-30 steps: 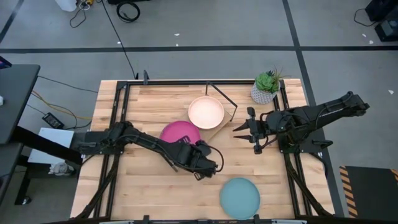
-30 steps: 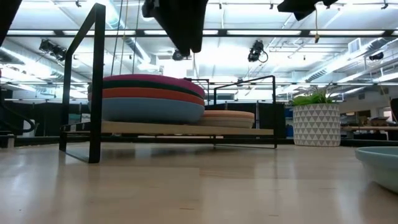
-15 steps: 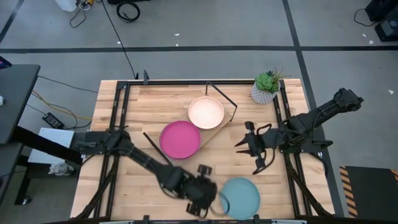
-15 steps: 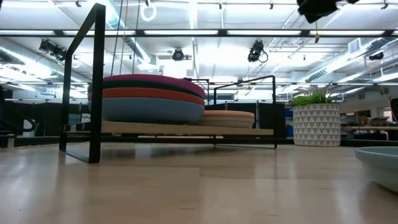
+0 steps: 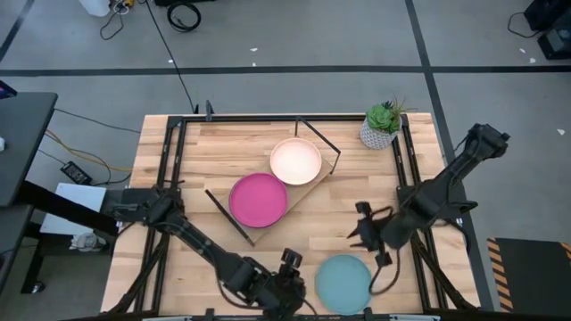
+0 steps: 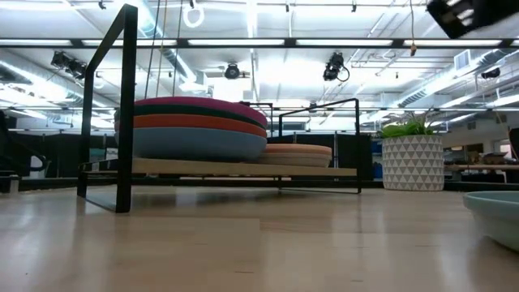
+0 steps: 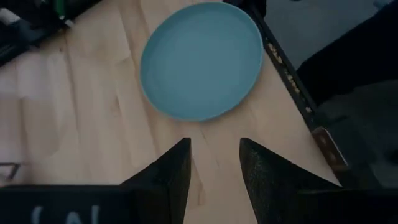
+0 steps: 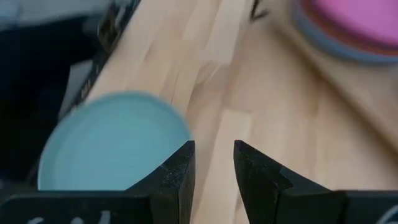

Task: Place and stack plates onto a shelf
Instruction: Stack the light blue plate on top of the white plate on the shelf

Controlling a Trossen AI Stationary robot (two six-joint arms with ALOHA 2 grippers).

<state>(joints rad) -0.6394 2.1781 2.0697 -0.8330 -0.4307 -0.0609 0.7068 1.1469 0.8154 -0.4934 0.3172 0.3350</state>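
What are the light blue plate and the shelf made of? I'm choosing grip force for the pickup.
The light blue plate looks like matte plastic or glazed ceramic: smooth, even colour, soft sheen; which one cannot be told. The shelf looks like a pale wood board, unvarnished or satin, held in thin black frame ends, probably painted metal.

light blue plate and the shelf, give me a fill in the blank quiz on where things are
1. The light blue plate lies on the ____, not on the shelf.
2. The top plate of the taller stack on the shelf is ____.
3. The potted plant stands near the table's far ____ corner in the high view.

Missing words: table; magenta; right
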